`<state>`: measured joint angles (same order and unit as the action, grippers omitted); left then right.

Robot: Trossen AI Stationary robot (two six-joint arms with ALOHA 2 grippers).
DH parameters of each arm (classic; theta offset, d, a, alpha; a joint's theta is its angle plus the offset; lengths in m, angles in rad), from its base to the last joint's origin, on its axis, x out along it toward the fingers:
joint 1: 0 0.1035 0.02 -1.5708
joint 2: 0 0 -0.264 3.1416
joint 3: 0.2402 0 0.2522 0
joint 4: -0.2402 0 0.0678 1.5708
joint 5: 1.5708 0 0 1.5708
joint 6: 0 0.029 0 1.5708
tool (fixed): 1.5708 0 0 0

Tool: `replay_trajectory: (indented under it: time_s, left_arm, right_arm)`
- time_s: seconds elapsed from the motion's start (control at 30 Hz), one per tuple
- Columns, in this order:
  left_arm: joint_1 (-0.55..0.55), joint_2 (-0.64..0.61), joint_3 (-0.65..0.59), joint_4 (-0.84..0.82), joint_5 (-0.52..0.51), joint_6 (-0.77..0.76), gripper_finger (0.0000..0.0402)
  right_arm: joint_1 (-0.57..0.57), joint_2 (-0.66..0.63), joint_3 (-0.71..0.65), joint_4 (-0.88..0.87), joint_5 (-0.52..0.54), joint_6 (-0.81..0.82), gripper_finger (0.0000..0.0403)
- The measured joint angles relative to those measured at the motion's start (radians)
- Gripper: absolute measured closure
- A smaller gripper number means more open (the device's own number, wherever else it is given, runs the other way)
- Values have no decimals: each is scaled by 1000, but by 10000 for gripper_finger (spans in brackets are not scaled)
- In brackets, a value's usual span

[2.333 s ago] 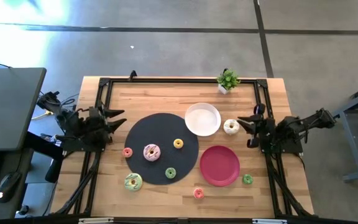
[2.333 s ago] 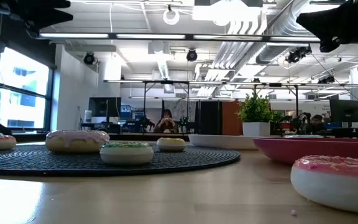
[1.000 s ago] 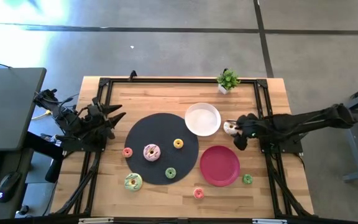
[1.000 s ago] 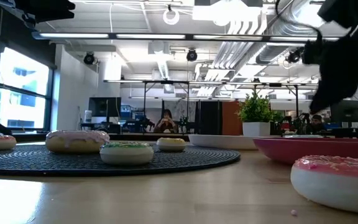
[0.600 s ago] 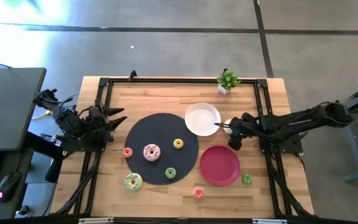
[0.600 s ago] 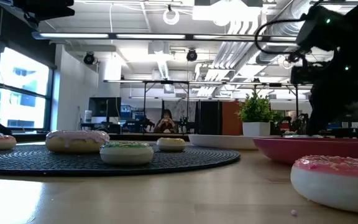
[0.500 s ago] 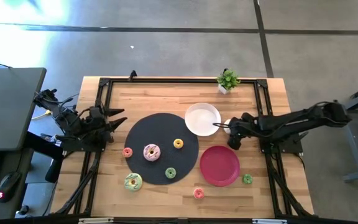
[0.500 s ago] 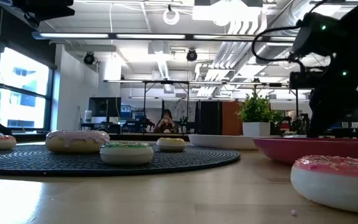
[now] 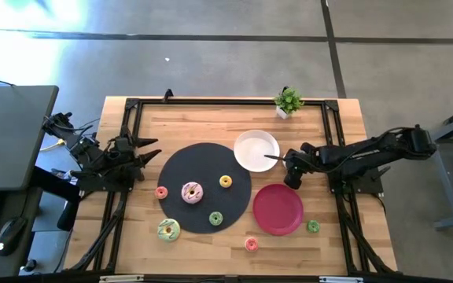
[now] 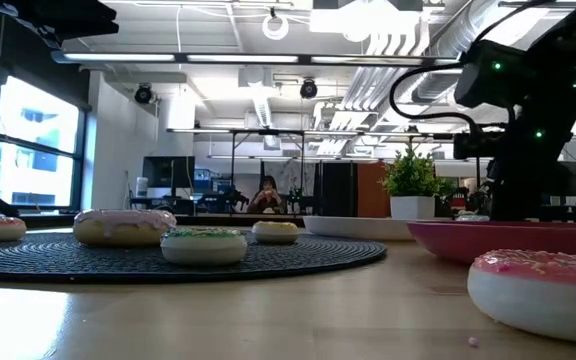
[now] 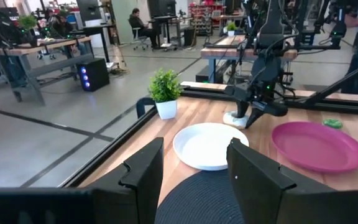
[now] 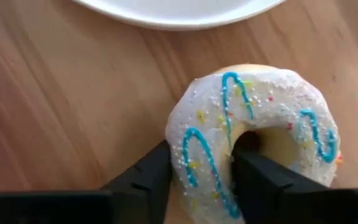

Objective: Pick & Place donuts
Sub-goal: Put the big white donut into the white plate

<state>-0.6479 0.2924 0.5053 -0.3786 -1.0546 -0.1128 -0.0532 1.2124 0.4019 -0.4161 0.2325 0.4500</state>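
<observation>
The white donut with blue icing lines (image 12: 253,137) lies flat on the wood beside the white plate (image 9: 256,150). My right gripper (image 12: 201,168) is open and down over it, and covers it in the high view (image 9: 290,167). One finger stands outside the ring and one at its hole. My left gripper (image 11: 194,168) waits open at the table's left side (image 9: 140,149). The pink-sprinkled donut (image 9: 192,191), a tiny yellow one (image 9: 226,181) and a tiny green one (image 9: 215,218) lie on the black mat (image 9: 203,161). My right gripper comes at the white donut from above, pointing down. Its fingers (image 12: 148,180) straddle one side of the ring (image 12: 204,146), one outside and one at the hole. I cannot tell whether they touch it. The donut lies flat on the table.
The red plate (image 9: 278,208) sits close to my right gripper, toward the near edge. A potted plant (image 9: 289,101) stands at the far edge. The pale green donut (image 9: 168,229), a tiny pink-red donut (image 9: 161,192) (image 9: 251,244) and a tiny green donut (image 9: 313,226) lie on the wood.
My right gripper has moved a little toward the table's left and come down over the white donut, until its fingers stand astride the ring. The donut has stayed where it was.
</observation>
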Motion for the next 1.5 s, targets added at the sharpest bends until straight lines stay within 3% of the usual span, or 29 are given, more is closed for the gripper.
replay_trajectory:
  time_s: [0.23, 0.4, 0.47, 0.73, 0.93, 1.23, 1.5]
  left_arm:
    - [0, 0, 0, 1, 20, 2, 234]
    - [0, 0, 0, 3, 17, 2, 234]
    - [0, 0, 0, 11, 17, 2, 234]
    - [0, 0, 0, 14, 27, -1, 234]
    - [0, 0, -8, 13, 40, -31, 234]
    - [0, 0, -37, 11, 46, -39, 234]
    - [0, 49, -37, 17, 126, -216, 234]
  right_arm:
    - [0, -39, 135, 1, -26, 30, 379]
    - [-6, -24, 243, 107, 159, -135, 384]
    - [-32, 3, 252, 156, 174, -222, 372]
    - [-197, 240, 250, 299, 35, -264, 368]
    - [-259, 323, 250, 361, -66, -329, 372]
    - [-282, 339, 254, 376, -81, -410, 314]
    - [-281, 339, 313, 317, -89, -433, 234]
